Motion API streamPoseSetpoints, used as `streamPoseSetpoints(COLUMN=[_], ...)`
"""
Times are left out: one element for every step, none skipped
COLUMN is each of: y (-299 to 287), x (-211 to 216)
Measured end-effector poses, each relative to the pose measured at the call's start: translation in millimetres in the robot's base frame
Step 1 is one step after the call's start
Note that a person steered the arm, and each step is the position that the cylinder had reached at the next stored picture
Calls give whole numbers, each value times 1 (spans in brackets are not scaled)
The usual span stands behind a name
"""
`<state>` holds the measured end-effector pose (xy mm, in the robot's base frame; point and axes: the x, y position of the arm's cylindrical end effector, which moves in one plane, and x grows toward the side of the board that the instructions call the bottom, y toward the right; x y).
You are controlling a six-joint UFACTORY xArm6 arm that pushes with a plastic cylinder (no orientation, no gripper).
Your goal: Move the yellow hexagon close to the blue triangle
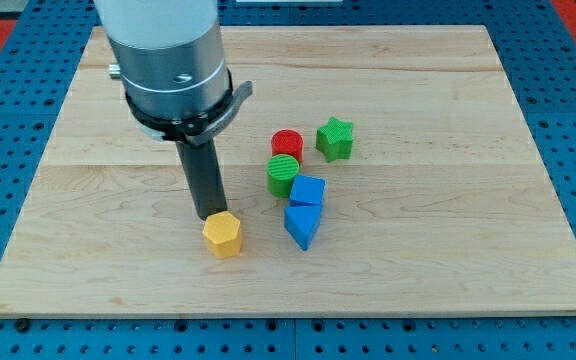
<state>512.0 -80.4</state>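
My tip [210, 216], the lower end of a straight dark rod under a grey metal cylinder housing, sits at the upper-left edge of the small yellow hexagonal block [222, 234], touching or all but touching it; there are no fingers here, only the bare rod, so nothing is clasped. That placement reads as deliberate: the rod stands behind the hexagon on the side away from the glossy blue triangular block [302, 225], which lies to the view's right, apart from it with bare board between. A push toward the right would close that gap. Just above the triangle, touching or nearly so, sits a blue cube-like block [308, 190], then a ribbed green cylinder [283, 174], a red cylinder [287, 144] and a green star-shaped block [335, 138], clustered tight. Blocks look like plastic, some smooth and some ribbed; the pale wooden board [448, 240] shows plank seams and fine grain, likely low friction for sliding.
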Motion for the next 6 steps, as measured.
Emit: streamPoseSetpoints(y=[25, 9, -54, -57, -36, -7], x=[3, 3, 3, 14, 21, 33])
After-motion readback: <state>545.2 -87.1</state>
